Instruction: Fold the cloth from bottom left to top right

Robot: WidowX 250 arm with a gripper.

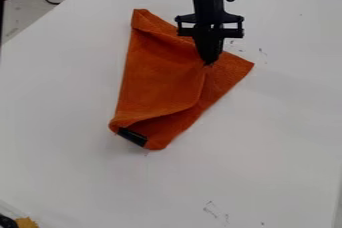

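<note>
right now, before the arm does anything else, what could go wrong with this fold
The orange cloth might end up folded unevenly: its right corner sticks out past the spot where the gripper pinches it. The upper layer also bows up along a ridge below the jaws, so it could spring back or wrinkle once they let go.

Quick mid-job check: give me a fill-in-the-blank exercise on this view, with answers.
The cloth is ____.
The table under it is ____.
The strip at the cloth's lower end is ____.
The gripper comes in from the picture's ____ edge.

Missing words: orange; white; black; top
</note>
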